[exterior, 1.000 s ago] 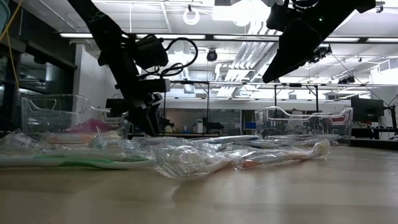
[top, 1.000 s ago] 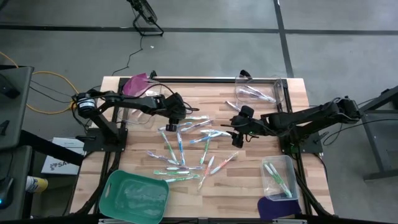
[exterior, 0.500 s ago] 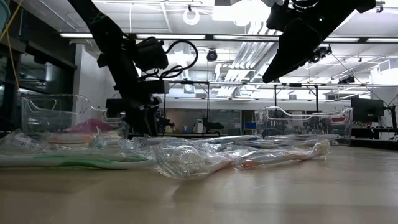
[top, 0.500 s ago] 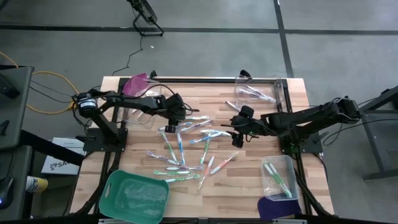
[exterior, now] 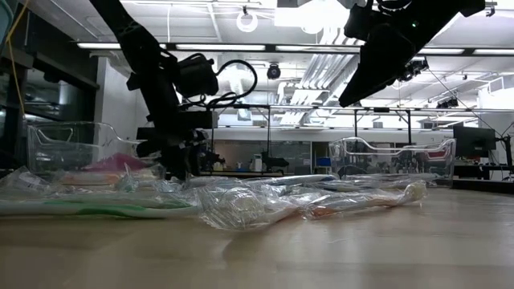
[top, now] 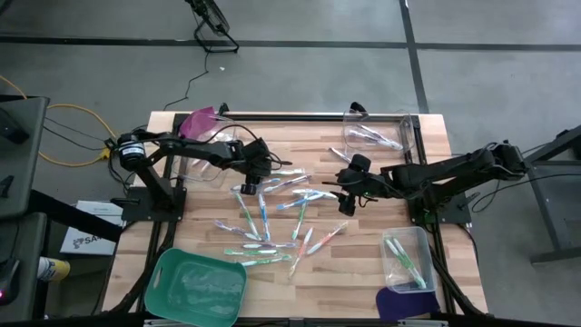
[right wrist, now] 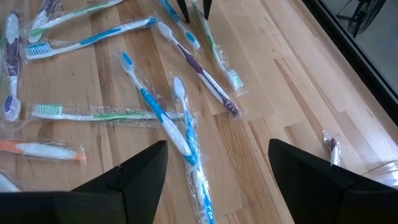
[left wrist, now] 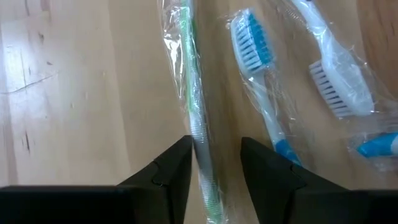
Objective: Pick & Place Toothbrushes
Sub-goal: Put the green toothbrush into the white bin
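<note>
On the wooden table [top: 191, 232], most toothbrushes [top: 272, 218] are lying loose in their wrappers across the middle, so I am judging the sorting far from done. A few are sitting in the far bin [top: 377, 136] and the near bin [top: 404, 259]; the green tray [top: 195, 283] is holding none that I can make out. My left gripper [left wrist: 214, 165] is straddling a green brush [left wrist: 193, 112], jaws apart, not gripping. My right gripper [right wrist: 217, 171] is hovering open above the pile.
</note>
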Available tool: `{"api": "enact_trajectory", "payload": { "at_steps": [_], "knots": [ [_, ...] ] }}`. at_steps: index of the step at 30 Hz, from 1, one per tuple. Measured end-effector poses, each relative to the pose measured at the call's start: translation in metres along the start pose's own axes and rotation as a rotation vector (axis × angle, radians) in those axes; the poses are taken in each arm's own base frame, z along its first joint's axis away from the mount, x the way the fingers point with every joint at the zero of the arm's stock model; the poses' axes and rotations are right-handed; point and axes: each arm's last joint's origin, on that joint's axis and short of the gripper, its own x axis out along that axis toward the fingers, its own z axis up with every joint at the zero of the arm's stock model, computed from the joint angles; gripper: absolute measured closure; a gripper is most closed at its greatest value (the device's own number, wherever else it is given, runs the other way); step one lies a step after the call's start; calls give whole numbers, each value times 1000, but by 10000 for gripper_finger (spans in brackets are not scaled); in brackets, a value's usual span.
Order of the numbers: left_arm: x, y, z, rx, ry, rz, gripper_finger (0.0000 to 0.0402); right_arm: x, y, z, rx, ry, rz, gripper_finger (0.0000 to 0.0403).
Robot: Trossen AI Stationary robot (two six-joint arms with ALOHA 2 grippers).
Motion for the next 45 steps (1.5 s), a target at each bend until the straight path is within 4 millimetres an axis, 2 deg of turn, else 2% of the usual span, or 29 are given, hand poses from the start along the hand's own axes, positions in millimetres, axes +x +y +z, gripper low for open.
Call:
{"api": "enact_trajectory", "payload": {
  "at_steps": [8,19,25,34,39,45],
  "knots": [
    [-2,6,7,68,0,49,386,0,0,0,-1,0,0,130],
    [-17,17,21,68,56,208,394,0,0,1,-2,-7,1,130],
    [-34,14,33,62,-30,241,394,6,4,8,-43,-73,12,130],
    [-56,2,49,115,-172,248,394,6,4,8,-78,-82,-1,130],
    [-59,-4,57,159,-233,242,394,5,3,11,-72,-111,-48,130],
    [-63,0,65,149,-333,266,394,5,4,18,-102,-176,-32,130]
  ]
}}
